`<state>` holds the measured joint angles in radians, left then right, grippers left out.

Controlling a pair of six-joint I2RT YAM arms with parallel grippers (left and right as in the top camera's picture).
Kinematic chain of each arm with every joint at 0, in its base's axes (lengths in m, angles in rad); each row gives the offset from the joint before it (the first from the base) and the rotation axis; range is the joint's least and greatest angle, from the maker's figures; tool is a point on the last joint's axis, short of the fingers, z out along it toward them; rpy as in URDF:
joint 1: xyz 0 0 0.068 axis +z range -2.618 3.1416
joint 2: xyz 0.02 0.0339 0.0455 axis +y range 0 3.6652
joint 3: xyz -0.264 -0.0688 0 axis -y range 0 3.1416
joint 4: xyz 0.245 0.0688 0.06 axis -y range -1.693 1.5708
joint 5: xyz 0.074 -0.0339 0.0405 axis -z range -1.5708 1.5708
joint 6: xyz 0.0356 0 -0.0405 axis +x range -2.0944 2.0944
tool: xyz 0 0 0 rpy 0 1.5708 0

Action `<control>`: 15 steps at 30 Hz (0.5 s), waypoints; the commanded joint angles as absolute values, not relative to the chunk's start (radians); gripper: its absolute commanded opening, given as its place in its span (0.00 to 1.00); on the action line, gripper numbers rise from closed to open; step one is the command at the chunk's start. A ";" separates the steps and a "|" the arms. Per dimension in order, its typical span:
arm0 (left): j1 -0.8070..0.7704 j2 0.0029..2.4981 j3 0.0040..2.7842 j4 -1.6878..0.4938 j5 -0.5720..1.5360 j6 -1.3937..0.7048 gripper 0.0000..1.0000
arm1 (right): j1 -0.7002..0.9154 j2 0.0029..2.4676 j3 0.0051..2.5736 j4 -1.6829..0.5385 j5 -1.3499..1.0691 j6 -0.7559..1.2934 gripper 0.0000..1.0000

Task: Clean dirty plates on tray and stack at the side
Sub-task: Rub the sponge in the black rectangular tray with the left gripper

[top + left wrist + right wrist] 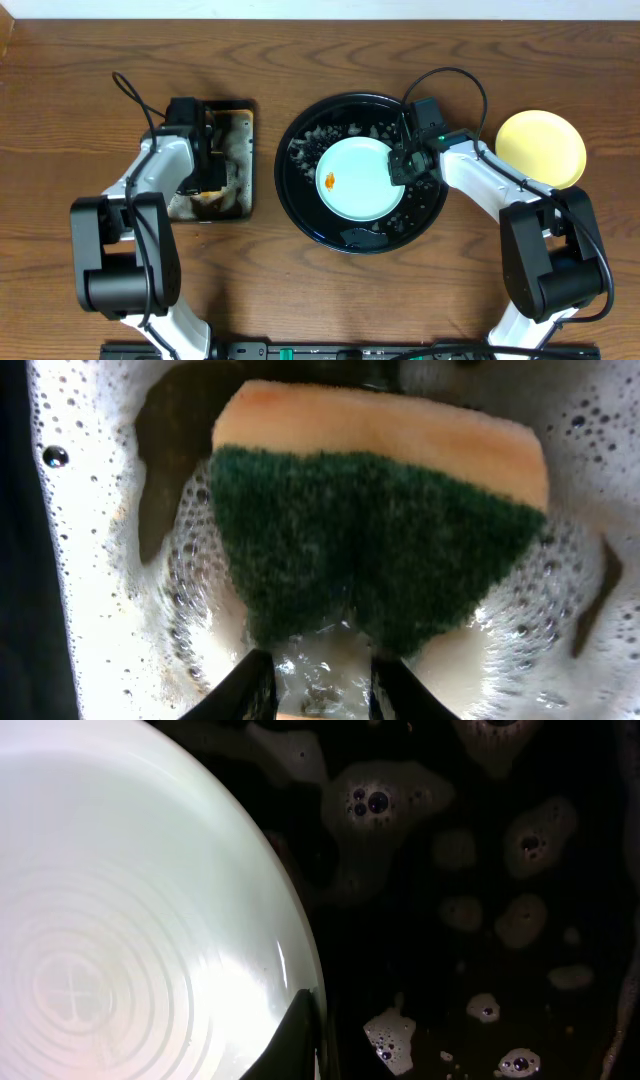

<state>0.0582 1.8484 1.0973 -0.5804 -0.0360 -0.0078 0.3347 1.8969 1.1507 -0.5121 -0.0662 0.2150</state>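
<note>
Overhead: at the middle of the table [300, 60], a glossy round black tray [296, 205] with a raised rim, holding one pale blue-green plate [362, 185], flat and shallow, marked by a small orange smear [330, 181] near its left side. Patches of foam [305, 148] around it on the tray floor. Toward the right edge, off the tray, a plain pale yellow plate [540, 148]. At the blue-green plate's right rim, the right tool [405, 165]. Near the left edge, a rectangular tray [243, 150] with the left tool [207, 170] down inside it.

Left wrist: only here, a sponge [370, 550], green scouring face up over a yellow body, lying in soapy froth. Left tool partly spread, fingers [250, 685] at the sponge's near edge, the sponge clamped between them.

Right wrist: concentric rings on the plate's glossy face, unseen from above. Right tool closed tight, one finger [300, 1045] touching the rim; rim pinched or not, impossible to tell.
</note>
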 commanded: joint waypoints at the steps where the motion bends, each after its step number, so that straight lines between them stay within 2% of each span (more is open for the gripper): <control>1: 0.060 1.876 1.013 -0.539 -0.034 -0.024 0.29 | 0.321 1.885 1.148 -0.516 0.002 0.197 0.01; 7: 0.060 1.864 1.052 -0.593 -0.034 -0.024 0.08 | 0.321 1.885 1.148 -0.521 0.003 0.197 0.01; 11: 0.060 1.829 1.132 -0.680 -0.034 -0.024 0.08 | 0.321 1.885 1.148 -0.524 0.003 0.197 0.01; 15: 0.060 1.768 1.189 -0.718 -0.034 -0.024 0.17 | 0.321 1.885 1.148 -0.524 0.002 0.197 0.01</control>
<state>0.0597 1.8233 1.1378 -0.7086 -0.0368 -0.0242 0.3347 1.8969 1.1507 -0.5129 -0.0662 0.2150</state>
